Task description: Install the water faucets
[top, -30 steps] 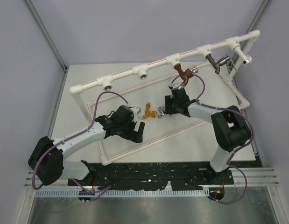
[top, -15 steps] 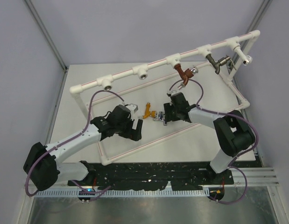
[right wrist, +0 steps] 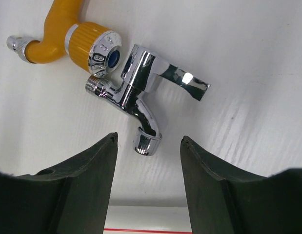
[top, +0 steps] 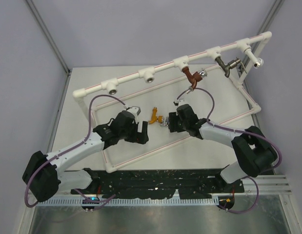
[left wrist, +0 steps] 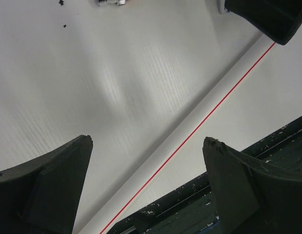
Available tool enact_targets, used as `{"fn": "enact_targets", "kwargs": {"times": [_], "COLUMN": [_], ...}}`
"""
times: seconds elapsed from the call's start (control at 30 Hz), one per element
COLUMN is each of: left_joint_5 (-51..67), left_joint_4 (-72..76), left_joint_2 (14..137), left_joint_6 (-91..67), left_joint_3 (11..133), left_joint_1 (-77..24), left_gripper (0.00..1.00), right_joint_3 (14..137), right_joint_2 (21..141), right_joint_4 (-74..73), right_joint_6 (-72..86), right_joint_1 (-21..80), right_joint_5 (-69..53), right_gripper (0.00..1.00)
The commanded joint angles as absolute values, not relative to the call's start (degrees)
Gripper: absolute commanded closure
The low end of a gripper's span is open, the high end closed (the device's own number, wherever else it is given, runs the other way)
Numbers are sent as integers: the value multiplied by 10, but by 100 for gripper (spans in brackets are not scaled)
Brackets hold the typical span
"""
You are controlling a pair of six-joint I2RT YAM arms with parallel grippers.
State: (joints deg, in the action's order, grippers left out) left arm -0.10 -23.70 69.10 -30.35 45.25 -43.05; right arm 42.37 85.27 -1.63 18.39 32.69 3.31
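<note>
A chrome faucet (right wrist: 141,102) and an orange-yellow faucet (right wrist: 68,41) lie side by side on the white table; from above they sit mid-table, the orange-yellow one (top: 155,117) just left of the chrome one (top: 165,122). My right gripper (right wrist: 148,141) is open, its fingers just short of the chrome spout on either side. A red-brown faucet (top: 191,77) and a dark grey faucet (top: 228,64) hang from the white pipe frame (top: 141,74). My left gripper (left wrist: 147,142) is open and empty over a red-striped frame pipe (left wrist: 190,131), left of the loose faucets.
Empty tee sockets show on the top rail at left (top: 112,89) and middle. The frame's low pipes (top: 155,148) cross the table under both arms. A black base plate (top: 160,178) lines the near edge.
My right gripper has shifted toward the near edge, still low by the chrome faucet on the table. My left gripper has shifted slightly up.
</note>
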Motion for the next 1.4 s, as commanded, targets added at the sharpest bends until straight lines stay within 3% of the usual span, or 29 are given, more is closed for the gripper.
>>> {"fn": "enact_targets", "kwargs": {"times": [0.0, 0.4, 0.47, 0.53, 0.67, 1.2, 1.37], "left_joint_5": [-40, -55, -49, -39, -18, 103, 141], "left_joint_4": [-174, -98, -86, -64, -4, 146, 206], "left_joint_2": [645, 565, 557, 547, 519, 526, 558], "left_joint_6": [-331, -360, -360, -359, -359, -414, -456], "left_joint_3": [427, 354, 347, 335, 306, 306, 305], "left_joint_1": [-429, -429, -430, -429, -429, -429, -430], "left_gripper": [0, 0, 0, 0, 0, 1, 12], "right_joint_3": [421, 429, 427, 417, 391, 242, 228], "right_joint_2": [873, 933, 930, 916, 862, 553, 528], "right_joint_4": [30, 33, 34, 46, 74, 224, 259], "right_joint_6": [216, 214, 211, 208, 193, 139, 131], "right_joint_1": [358, 385, 388, 388, 392, 496, 526], "right_joint_5": [101, 194, 198, 195, 191, 184, 190], "right_gripper": [42, 55, 61, 79, 94, 94, 95]}}
